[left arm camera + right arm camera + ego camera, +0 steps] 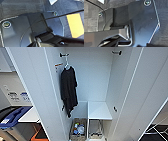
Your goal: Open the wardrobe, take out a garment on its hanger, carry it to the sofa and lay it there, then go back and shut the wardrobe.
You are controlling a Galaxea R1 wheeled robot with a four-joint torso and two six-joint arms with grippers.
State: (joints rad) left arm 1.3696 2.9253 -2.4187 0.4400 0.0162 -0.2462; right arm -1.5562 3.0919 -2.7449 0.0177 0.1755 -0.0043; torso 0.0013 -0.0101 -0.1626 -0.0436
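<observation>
White panels framed the wardrobe [100, 79], which stood with both doors swung wide in the head view. We saw a black shirt [68, 90] hanging on a white hanger from a black hook [63, 55] on the left inner wall; a second hook [117, 52] on the right wall was bare. Two baskets [78, 129] sat low inside, only the right one beneath a white shelf [99, 111]. We could not tell how either claw stood.
</observation>
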